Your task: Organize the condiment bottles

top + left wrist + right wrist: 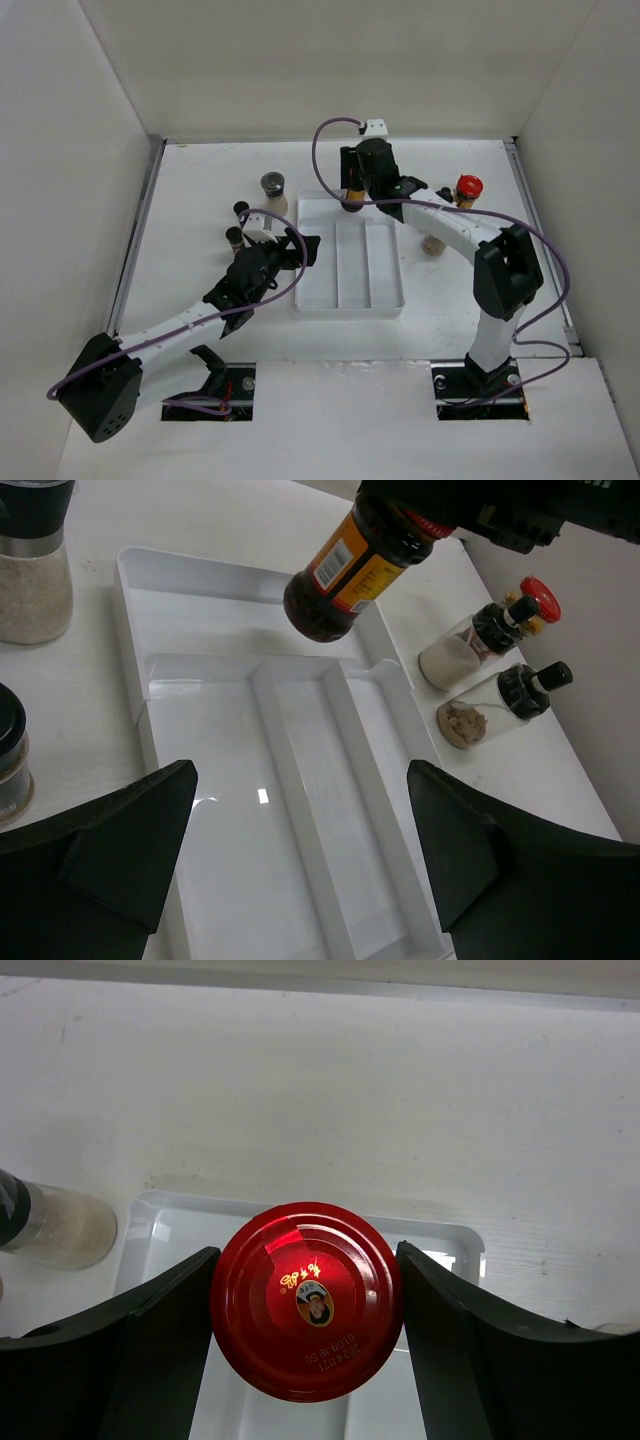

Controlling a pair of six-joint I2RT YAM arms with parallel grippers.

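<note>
My right gripper [352, 183] [307, 1255] is shut on a red-lidded amber jar [350, 565] [307, 1300] and holds it tilted above the far end of the white divided tray [350, 312]. My left gripper [300, 250] [302, 780] is open and empty over the tray's left side. A second red-lidded jar [468, 188] stands at the right. A grey-lidded jar [273, 190] [35, 570] and two black-capped jars [241, 210] [234, 238] stand left of the tray. Two black-capped jars with beige contents [470, 650] [495, 705] are right of the tray.
The tray's compartments [230, 810] hold nothing that I can see. White walls enclose the table at the back and both sides. My right arm [470, 235] reaches over the table right of the tray.
</note>
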